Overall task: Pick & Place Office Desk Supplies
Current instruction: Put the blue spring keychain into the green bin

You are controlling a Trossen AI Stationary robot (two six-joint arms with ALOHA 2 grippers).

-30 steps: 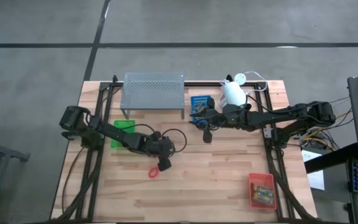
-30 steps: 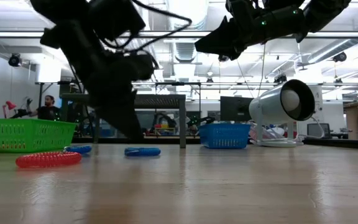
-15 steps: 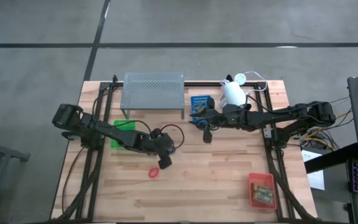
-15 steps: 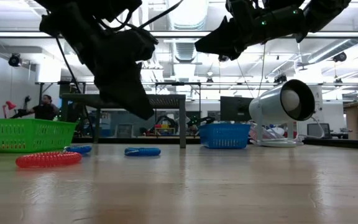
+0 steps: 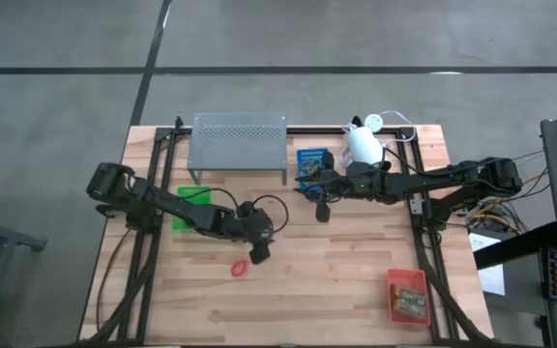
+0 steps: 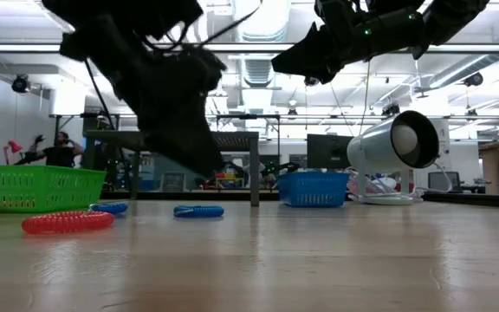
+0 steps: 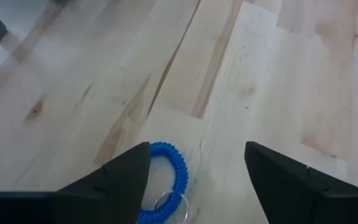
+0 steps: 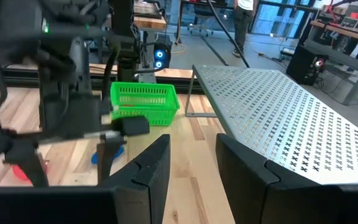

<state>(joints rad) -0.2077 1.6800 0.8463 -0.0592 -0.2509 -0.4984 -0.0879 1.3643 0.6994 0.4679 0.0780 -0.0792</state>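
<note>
A blue coiled loop [image 7: 169, 177] with a small metal ring lies flat on the wooden table, just below my left gripper [image 7: 197, 149], which stands open above it without touching it. In the low view the left gripper [image 6: 208, 165] hangs over this blue loop [image 6: 198, 211]. A red loop [image 5: 238, 267] lies on the table beside it, toward the near edge. My right gripper [image 5: 322, 211] hovers open over the table's middle, near the blue tray [image 5: 310, 162], with nothing between its fingers.
A green tray [image 5: 193, 205] sits left of the left gripper. A grey perforated shelf [image 5: 239, 145] and a white lamp [image 5: 364, 145] stand along the far edge. A red-orange tray [image 5: 407, 295] with card boxes sits near right. A second blue loop [image 6: 109, 208] lies near the red one.
My left gripper has tipped its fingers up and away from the table; their tips now hang clear above the blue loop, which has stayed where it lay. The red loop has not moved.
</note>
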